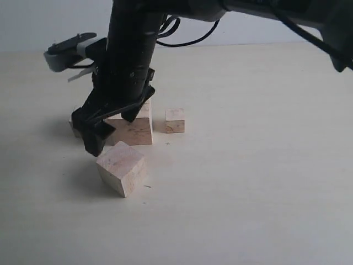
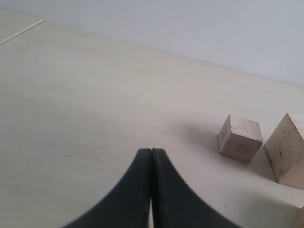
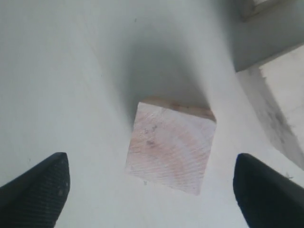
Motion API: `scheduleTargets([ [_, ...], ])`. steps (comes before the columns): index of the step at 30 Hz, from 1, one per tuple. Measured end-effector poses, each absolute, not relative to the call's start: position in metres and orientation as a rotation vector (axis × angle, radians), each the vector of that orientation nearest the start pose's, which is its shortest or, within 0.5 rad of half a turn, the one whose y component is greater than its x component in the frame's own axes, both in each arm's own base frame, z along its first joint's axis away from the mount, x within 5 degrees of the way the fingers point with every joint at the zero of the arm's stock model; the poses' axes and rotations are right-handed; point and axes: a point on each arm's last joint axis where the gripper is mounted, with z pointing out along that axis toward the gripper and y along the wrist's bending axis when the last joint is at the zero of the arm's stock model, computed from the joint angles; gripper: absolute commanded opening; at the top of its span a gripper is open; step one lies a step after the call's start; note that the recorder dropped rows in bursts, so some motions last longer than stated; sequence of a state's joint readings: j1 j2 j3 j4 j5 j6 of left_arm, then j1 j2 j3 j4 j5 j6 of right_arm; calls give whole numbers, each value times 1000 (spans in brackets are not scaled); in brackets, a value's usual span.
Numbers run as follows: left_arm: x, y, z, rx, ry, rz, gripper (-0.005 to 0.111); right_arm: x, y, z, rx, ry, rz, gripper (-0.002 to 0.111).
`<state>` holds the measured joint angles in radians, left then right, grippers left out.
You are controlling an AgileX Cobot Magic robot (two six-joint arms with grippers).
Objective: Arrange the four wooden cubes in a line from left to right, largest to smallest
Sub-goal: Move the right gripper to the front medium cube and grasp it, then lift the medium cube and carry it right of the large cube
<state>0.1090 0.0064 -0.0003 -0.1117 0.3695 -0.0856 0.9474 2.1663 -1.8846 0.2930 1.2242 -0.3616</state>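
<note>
Three wooden cubes show plainly in the exterior view. A mid-sized one [image 1: 122,168] lies turned at an angle nearest the front, the largest [image 1: 134,130] stands behind it, and a small one [image 1: 175,120] sits to its right. A sliver of one more cube [image 1: 73,127] peeks out left of the gripper. My right gripper [image 1: 113,130] hangs open just above the front cube [image 3: 171,145], its fingertips [image 3: 42,187] wide on either side and touching nothing. My left gripper [image 2: 151,152] is shut and empty over bare table, with two cubes [image 2: 240,137] [image 2: 287,149] off to one side.
The right arm [image 1: 129,49] reaches across from the upper right and hides part of the largest cube. A grey and black part of the right arm [image 1: 69,49] hovers at the back left. The pale table [image 1: 265,187] ends at a light wall behind.
</note>
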Motion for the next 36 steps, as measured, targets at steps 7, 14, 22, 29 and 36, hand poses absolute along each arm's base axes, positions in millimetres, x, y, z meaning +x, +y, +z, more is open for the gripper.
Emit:
scheduleTargets([
  [7, 53, 2, 180, -249, 1841, -93, 0, 236, 380, 205, -1765, 2560, 393, 88],
  [14, 53, 2, 180, -249, 1841, -93, 0, 234, 378, 196, -1762, 2601, 396, 88],
  [22, 53, 2, 180, -249, 1841, -93, 0, 235, 381, 174, -1778, 2651, 378, 88],
  [29, 53, 2, 180, -249, 1841, -93, 0, 240, 388, 151, -1744, 2654, 392, 85],
  [36, 53, 2, 180, -249, 1841, -93, 0, 242, 388, 151, -1708, 2661, 372, 33],
])
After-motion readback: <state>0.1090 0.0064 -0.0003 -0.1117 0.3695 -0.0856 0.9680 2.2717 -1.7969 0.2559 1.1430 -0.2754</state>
